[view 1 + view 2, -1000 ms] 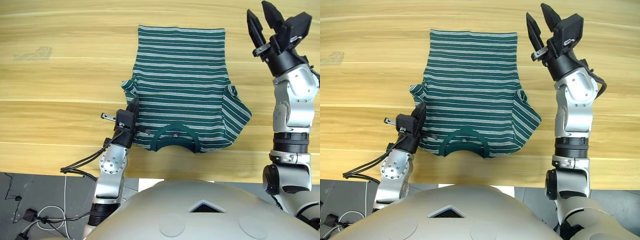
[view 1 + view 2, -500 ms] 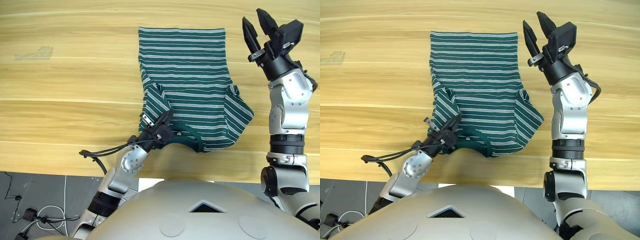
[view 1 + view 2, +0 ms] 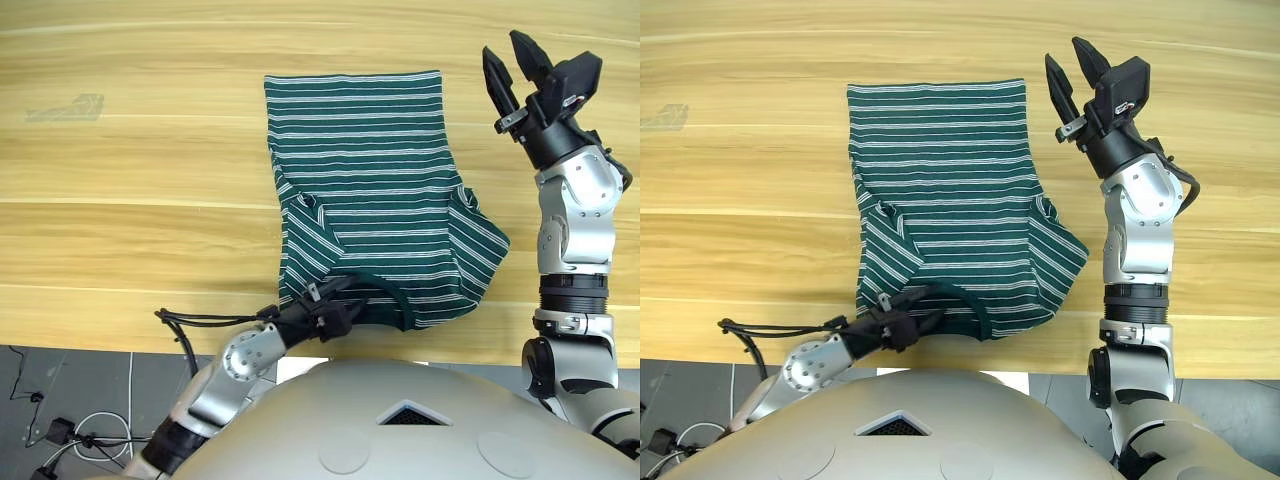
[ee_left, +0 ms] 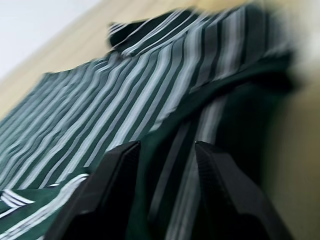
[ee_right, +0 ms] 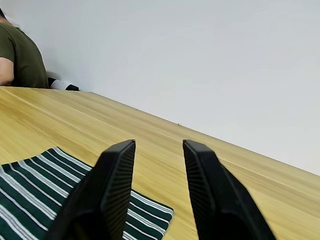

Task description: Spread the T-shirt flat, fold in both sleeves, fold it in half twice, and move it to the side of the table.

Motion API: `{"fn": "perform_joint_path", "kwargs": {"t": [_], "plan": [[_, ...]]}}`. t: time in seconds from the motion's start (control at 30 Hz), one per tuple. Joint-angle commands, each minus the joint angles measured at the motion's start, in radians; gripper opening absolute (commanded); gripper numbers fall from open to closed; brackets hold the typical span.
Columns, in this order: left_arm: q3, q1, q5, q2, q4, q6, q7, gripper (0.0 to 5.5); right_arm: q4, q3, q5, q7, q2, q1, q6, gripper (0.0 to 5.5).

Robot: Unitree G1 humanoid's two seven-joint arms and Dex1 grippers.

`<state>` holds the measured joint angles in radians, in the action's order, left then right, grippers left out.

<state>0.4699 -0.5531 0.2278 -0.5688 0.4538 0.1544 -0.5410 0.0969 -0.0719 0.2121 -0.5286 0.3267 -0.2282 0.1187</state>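
Note:
The green striped T-shirt lies on the wooden table, hem far, collar near the front edge. Its left sleeve is folded inward over the body. The right sleeve still sticks out to the side. My left gripper sits low at the collar's left end, and in the left wrist view its fingers stand apart with collar cloth lying between them. My right gripper hangs open in the air beside the shirt's far right corner, holding nothing.
The table's front edge runs just behind my left gripper. Bare wood spreads to the left and to the far side. Black cables trail from the left arm over that edge.
My left gripper travelled from the shirt's left shoulder rightward and nearer to the collar, drawing the left side and sleeve over the body. The hem shifted slightly left. The right gripper drifted a little.

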Motion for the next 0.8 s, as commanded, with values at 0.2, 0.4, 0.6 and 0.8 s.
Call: {"fn": "perform_joint_path", "kwargs": {"t": [0.2,0.4,0.6,0.8], "plan": [[-0.353,-0.093,-0.182,-0.087,0.097,-0.031,0.0,3.49,-0.031,-0.14,0.104,-0.055,0.096,0.139,-0.076,1.76],[-0.609,0.06,-0.409,0.101,0.126,-0.095,0.208,4.11,-0.062,-0.238,0.322,-0.328,0.22,0.344,-0.244,1.76],[-0.907,0.178,-0.86,0.183,0.172,-0.24,0.391,4.11,-0.138,-0.378,0.582,-0.481,0.234,0.551,-0.428,1.76],[-0.893,0.172,-0.798,0.207,0.188,-0.294,0.433,4.11,-0.141,-0.256,0.474,-0.581,0.256,0.665,-0.428,1.76]]}}
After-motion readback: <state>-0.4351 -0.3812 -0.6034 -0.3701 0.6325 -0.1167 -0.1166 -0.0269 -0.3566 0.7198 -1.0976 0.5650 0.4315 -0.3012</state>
